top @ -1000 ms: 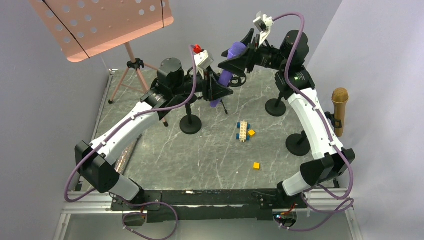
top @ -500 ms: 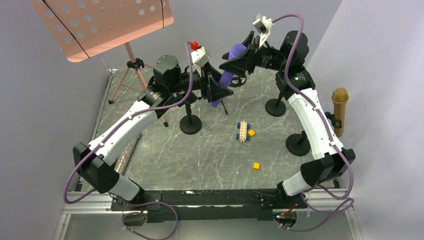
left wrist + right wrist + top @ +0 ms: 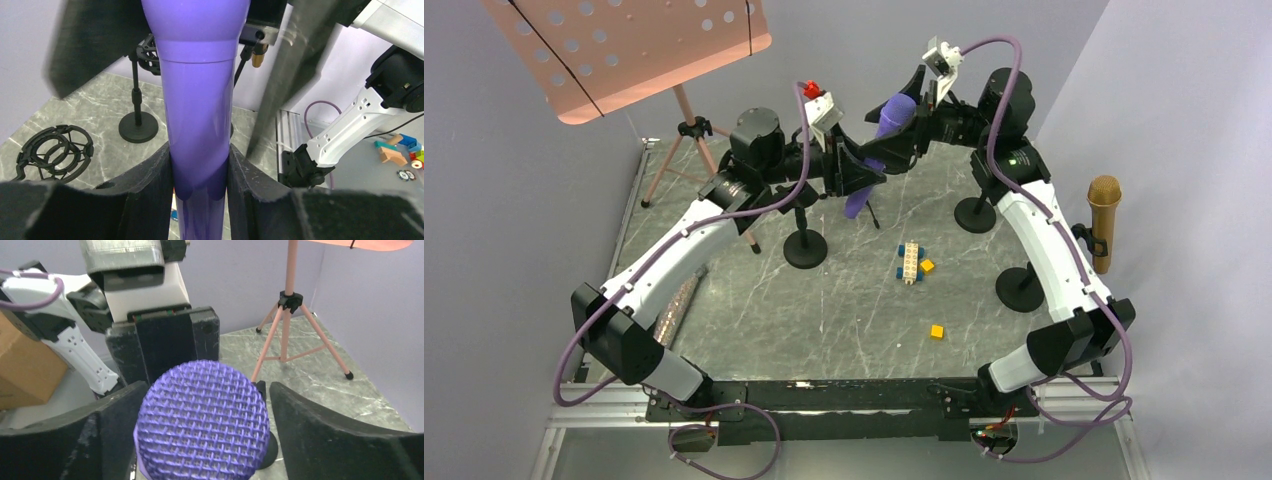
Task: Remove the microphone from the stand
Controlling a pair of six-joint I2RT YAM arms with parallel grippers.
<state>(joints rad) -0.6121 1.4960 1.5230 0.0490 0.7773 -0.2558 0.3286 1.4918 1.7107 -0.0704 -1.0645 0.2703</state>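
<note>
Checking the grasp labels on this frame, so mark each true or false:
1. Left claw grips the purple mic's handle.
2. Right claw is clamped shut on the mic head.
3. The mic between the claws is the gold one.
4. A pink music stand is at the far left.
1. True. The left claw has a finger pressed on each side of the purple microphone at its handle.
2. False. The right claw is open around the mesh head, with a clear gap at one finger.
3. False. The purple one is between them. The gold microphone is off at the right edge, apart from both claws.
4. True. The pink music stand is at the far left corner.
</note>
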